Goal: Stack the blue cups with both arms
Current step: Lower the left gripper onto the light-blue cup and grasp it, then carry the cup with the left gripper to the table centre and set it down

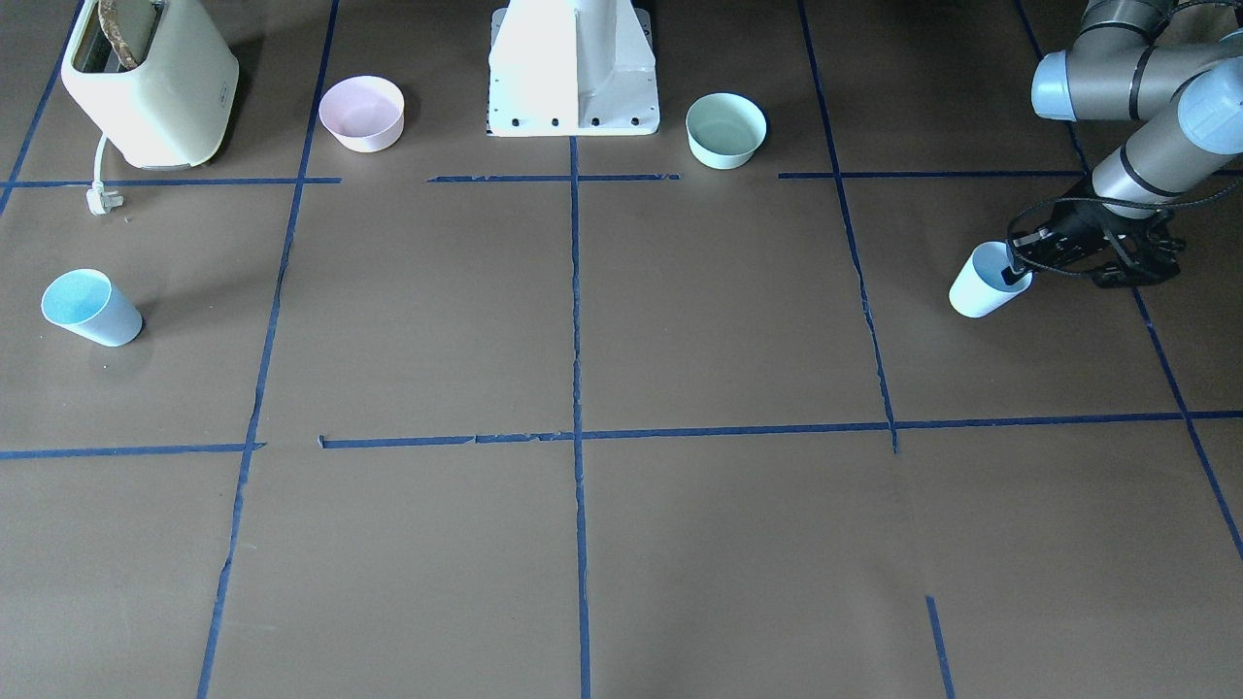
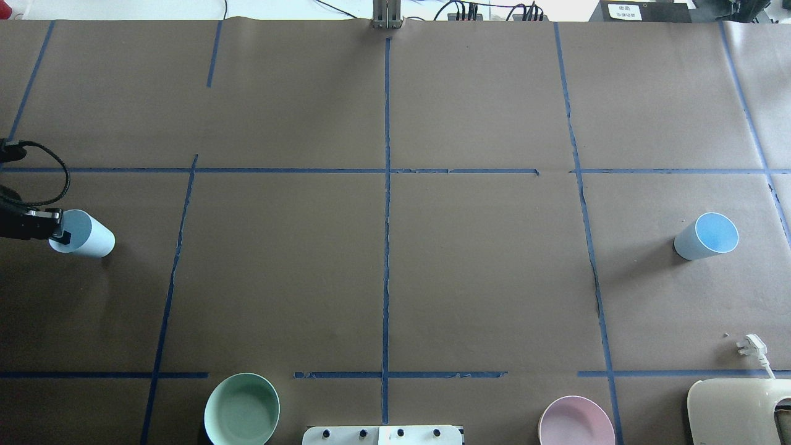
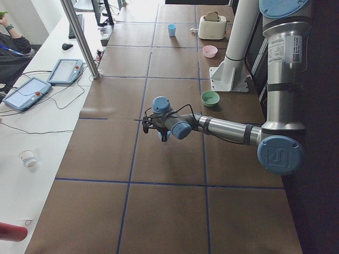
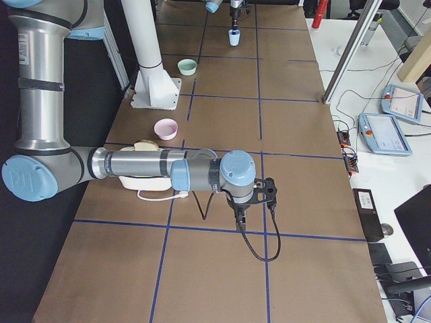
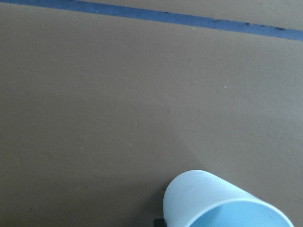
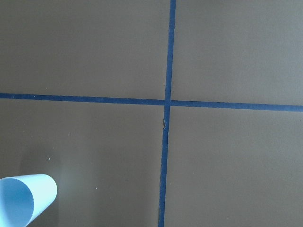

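Well off to the left side of the white pedestal [image 1: 573, 68], the left arm [image 1: 1146, 146] reaches low over the counter [image 1: 680, 320], its forearm sloping down and its wrist bent so that the left gripper [image 1: 1020, 269] meets the rim of one blue cup [image 1: 986, 286]. One of its fingers [image 2: 63, 235] overlaps the cup's mouth, but I cannot tell whether they pinch the wall. That cup is pale blue outside, brighter blue within, and I cannot tell whether it is still on the counter or lifted off it. On the pedestal's opposite side, the right arm [image 4: 141, 165] stretches level above the counter, the right gripper [image 4: 241, 214] pointing straight down; how wide its fingers stand cannot be told. The other blue cup [image 1: 90, 307] stands alone far out on that side, mouth up, equally tapered.
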`<state>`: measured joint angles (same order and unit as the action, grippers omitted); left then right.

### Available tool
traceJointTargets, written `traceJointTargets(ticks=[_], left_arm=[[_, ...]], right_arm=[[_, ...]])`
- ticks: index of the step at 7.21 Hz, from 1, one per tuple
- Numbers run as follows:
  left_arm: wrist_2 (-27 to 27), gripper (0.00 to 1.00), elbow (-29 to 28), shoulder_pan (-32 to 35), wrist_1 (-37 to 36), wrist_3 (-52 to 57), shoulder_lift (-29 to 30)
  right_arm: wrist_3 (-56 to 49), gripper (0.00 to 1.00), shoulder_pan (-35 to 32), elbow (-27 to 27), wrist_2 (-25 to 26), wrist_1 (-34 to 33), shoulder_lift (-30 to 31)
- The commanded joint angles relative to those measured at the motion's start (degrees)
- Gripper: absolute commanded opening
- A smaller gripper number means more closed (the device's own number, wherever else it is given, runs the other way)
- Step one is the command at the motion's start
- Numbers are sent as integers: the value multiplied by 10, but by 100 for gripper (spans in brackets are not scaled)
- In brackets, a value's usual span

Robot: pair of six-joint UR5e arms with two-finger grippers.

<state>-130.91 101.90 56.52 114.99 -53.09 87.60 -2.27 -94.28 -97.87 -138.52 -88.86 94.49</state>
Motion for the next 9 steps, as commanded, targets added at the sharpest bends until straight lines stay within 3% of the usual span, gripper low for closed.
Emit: traceJointTargets(ticks=[1,2,4,6,7,9], left_arm=[[-2,0,78,0,-202,-12,100],[-2,0,80,-9,-242,-61,161],[35,0,48,-133,-266,-253,307],[120,0,-55,-215,-256,-344,440],[143,0,-90,-237,-255,-350,480],[187,0,-108,-269,-245,-350,484]], right_arm=[[0,100,1,0,-1,0,3],[1,100,1,0,-1,0,-1],[3,100,1,0,-3,0,-2],[3,100,1,4,-4,-1,-4],[2,100,1,4,-5,0,-2],[2,100,1,5,-5,-1,6]])
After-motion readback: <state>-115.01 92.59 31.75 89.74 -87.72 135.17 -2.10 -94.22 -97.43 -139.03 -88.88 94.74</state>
